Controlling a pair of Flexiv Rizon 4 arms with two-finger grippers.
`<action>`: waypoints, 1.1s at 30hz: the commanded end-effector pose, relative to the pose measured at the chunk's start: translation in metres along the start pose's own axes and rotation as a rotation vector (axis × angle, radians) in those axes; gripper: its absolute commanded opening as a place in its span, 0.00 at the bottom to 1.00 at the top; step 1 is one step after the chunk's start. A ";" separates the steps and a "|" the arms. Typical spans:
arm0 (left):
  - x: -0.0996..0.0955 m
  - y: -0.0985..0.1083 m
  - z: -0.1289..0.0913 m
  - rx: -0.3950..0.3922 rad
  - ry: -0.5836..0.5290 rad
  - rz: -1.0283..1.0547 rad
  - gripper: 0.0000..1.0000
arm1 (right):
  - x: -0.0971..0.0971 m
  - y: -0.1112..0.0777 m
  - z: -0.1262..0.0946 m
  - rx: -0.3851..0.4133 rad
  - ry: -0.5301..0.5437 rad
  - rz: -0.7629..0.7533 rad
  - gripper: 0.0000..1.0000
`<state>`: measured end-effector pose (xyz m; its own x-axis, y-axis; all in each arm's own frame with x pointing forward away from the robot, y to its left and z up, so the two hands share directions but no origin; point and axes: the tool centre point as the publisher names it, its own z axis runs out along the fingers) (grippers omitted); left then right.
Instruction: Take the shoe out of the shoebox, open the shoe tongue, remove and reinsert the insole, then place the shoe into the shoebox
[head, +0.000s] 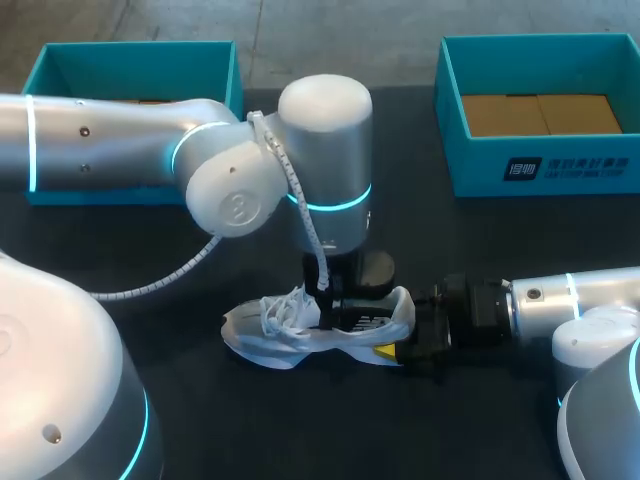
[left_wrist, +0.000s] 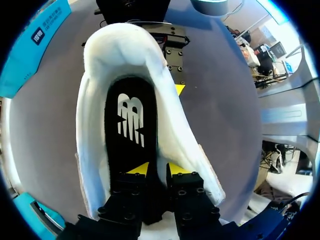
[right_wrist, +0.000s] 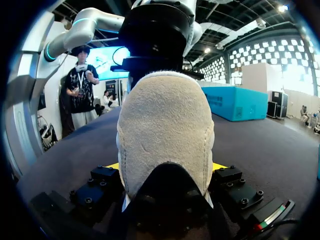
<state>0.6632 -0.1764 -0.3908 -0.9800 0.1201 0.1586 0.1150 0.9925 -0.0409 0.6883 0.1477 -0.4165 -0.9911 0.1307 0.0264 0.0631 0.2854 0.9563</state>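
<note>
On the dark bench (head: 150, 300), teal shoeboxes (head: 540, 170) are set at eleven and one o'clock, and the white shoe (head: 300, 340) is laid at centre. Its heel is clamped by the right claw (right_wrist: 165, 166); the black insole (left_wrist: 131, 120) is not yet pinched by the narrowed left claw (left_wrist: 157, 169).
</note>
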 end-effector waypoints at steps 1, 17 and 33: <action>0.002 0.000 0.008 -0.002 -0.024 0.000 0.22 | 0.000 -0.001 -0.001 0.003 -0.001 0.002 0.00; -0.032 -0.007 0.011 0.003 -0.184 0.001 0.23 | 0.000 -0.001 -0.001 0.003 -0.001 0.002 0.00; -0.053 -0.010 0.002 0.022 -0.265 -0.010 0.00 | 0.000 -0.001 -0.001 0.003 -0.001 0.002 0.00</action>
<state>0.7098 -0.1946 -0.4028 -0.9893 0.0959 -0.1100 0.1027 0.9930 -0.0583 0.6887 0.1474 -0.4166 -0.9909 0.1317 0.0271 0.0640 0.2851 0.9564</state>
